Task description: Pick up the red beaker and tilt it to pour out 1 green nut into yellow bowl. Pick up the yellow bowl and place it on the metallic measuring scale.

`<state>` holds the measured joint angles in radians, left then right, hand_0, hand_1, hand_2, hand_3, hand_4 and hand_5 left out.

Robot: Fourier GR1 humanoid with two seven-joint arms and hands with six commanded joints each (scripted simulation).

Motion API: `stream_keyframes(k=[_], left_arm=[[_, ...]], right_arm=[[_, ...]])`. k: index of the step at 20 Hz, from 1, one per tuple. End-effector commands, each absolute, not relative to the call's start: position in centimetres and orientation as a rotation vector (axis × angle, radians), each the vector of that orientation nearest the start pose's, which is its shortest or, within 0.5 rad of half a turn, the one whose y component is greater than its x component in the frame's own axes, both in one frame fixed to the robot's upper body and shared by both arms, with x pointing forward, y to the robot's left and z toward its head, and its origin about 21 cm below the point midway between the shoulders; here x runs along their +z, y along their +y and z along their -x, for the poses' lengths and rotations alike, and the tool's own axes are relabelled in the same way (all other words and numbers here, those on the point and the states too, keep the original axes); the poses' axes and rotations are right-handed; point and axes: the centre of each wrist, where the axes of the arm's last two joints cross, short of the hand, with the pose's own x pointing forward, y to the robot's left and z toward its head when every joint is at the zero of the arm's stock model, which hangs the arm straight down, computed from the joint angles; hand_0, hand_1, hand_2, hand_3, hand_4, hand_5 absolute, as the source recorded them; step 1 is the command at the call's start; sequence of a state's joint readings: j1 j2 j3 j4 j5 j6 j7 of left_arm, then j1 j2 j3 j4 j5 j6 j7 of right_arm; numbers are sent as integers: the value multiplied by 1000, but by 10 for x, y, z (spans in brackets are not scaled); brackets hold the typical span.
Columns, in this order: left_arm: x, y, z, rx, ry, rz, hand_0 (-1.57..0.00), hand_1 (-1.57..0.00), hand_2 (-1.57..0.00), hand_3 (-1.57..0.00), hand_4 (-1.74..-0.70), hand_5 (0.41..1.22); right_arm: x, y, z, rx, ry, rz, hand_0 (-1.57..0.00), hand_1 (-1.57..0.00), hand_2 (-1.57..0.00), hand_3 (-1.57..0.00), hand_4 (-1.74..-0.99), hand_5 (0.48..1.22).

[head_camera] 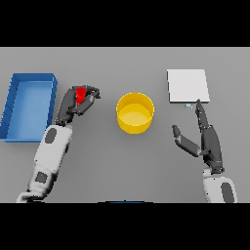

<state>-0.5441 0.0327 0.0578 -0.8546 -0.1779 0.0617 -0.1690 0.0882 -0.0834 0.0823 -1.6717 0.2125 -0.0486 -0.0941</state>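
Gripping red beaker (80,93), left hand (73,107); beaker orientation hidden by fingers.

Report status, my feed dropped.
Left hand shut on red beaker, right hand open. Yellow bowl centre table, scale unblocked.

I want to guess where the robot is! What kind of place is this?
Probably a lab-style workbench. On the grey table sit a metallic scale, a yellow bowl and a blue bin, and the left hand holds a red beaker. The right hand is open.
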Motion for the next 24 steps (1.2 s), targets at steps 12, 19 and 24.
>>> stream_keyframes(k=[12,19,24], left_arm=[[16,179,-370,-235,-1690,-103,-1551,-1551,-1552,-1545,-1716,1114],[55,164,-375,-632,-1619,-264,-1564,-1565,-1565,-1562,-1733,1117],[65,150,-381,-783,-1559,-386,-1567,-1567,-1567,-1565,-1736,1117]], right_arm=[[10,-233,-226,252,-1699,229,1,1,1,1,-1263,654],[13,-232,-224,270,-1687,254,1,1,1,1,-1256,676],[6,-231,-220,280,-1672,247,1,1,1,1,-1255,681]])
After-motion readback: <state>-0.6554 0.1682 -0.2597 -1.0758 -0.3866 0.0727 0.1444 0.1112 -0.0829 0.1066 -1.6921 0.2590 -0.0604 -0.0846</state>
